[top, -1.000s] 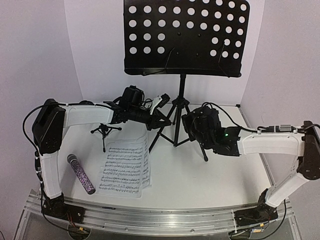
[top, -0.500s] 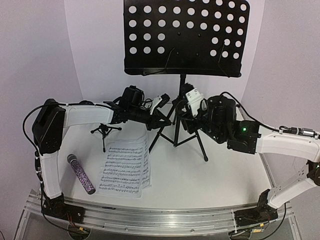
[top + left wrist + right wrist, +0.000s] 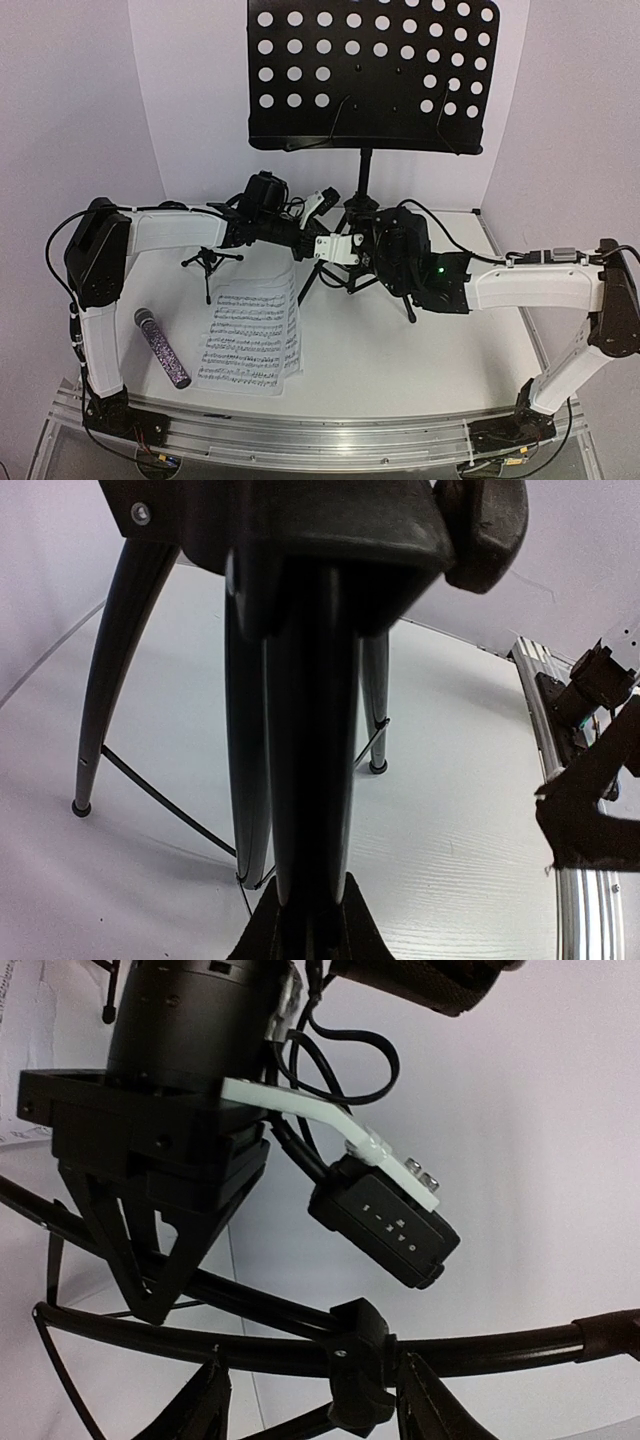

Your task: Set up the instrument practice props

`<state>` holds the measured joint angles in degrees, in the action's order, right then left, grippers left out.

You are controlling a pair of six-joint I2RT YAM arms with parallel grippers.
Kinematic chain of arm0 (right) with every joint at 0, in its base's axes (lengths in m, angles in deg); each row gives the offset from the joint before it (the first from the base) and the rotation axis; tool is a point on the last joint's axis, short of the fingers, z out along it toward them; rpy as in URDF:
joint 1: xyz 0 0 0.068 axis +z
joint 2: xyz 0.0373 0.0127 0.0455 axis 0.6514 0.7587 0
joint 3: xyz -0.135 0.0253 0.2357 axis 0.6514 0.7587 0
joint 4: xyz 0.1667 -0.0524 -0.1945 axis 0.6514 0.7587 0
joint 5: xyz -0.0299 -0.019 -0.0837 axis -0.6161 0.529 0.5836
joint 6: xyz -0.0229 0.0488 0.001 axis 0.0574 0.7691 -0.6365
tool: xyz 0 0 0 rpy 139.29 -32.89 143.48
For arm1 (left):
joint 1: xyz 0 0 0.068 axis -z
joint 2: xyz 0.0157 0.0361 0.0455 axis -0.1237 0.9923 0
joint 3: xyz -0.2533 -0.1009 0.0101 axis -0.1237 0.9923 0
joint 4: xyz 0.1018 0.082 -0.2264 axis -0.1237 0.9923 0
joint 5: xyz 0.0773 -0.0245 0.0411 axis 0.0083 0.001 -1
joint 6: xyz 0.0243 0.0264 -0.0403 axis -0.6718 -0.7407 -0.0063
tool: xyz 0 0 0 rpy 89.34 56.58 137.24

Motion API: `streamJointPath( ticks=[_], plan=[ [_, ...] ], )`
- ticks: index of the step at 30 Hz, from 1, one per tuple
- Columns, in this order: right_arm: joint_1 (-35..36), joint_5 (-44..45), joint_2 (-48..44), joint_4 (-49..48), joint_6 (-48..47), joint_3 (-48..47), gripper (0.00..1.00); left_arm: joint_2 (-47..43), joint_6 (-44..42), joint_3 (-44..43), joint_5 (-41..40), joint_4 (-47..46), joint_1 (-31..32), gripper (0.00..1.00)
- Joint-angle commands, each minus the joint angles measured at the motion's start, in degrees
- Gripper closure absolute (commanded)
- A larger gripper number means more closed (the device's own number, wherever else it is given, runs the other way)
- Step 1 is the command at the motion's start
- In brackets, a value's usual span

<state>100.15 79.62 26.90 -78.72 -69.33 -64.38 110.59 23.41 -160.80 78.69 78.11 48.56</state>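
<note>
The black perforated-tray music stand [image 3: 370, 70] stands at the back on its tripod. My left gripper [image 3: 325, 243] is shut on one tripod leg; in the left wrist view the black tube [image 3: 310, 730] fills the jaws of the left gripper [image 3: 310, 910]. My right gripper [image 3: 350, 240] is open, its fingers either side of the tripod's collar [image 3: 360, 1360], midpoint [image 3: 315, 1400]. White sheet-music pages [image 3: 250, 330] lie flat at front left. The purple glitter microphone [image 3: 162, 347] lies left of them. The small black tripod mic stand [image 3: 208, 263] stands behind it.
The stand's other tripod feet [image 3: 377, 767] rest on the white table [image 3: 400, 350]. The left gripper's body [image 3: 150, 1160] and camera block [image 3: 385, 1220] sit close in front of my right wrist. A metal rail [image 3: 320, 430] runs along the near edge.
My right arm rose toward the stand's pole, then swung down and left, bringing its gripper to the tripod's collar beside the left gripper. The left arm and props stayed still.
</note>
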Motion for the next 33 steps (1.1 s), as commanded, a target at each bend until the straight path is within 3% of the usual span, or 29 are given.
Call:
streamJointPath(
  ticks=[1, 6, 11, 20, 33],
  plan=[
    [-0.3, 4.9, 0.4, -5.0, -7.5, -2.6, 0.48, 0.5, -1.0, 1.3, 2.2, 4.1, 0.2, 1.0],
    [-1.1, 5.2, 0.0, -5.0, -8.1, -2.2, 0.52, 0.5, -0.9, 1.1, 2.2, 4.4, 0.2, 1.0],
    [-1.7, 4.1, 0.7, -5.1, -8.0, -2.8, 0.63, 0.6, -0.8, 0.8, 2.2, 4.6, 0.2, 1.0],
    [-3.7, 4.3, 2.0, -5.2, -7.4, -3.6, 0.65, 0.6, -0.6, 0.7, 2.6, 4.6, 0.2, 1.0],
    [-4.4, 5.0, 1.9, -6.4, -6.0, -2.7, 0.97, 0.6, -0.3, 0.5, 2.7, 4.2, 0.2, 1.0]
  ],
)
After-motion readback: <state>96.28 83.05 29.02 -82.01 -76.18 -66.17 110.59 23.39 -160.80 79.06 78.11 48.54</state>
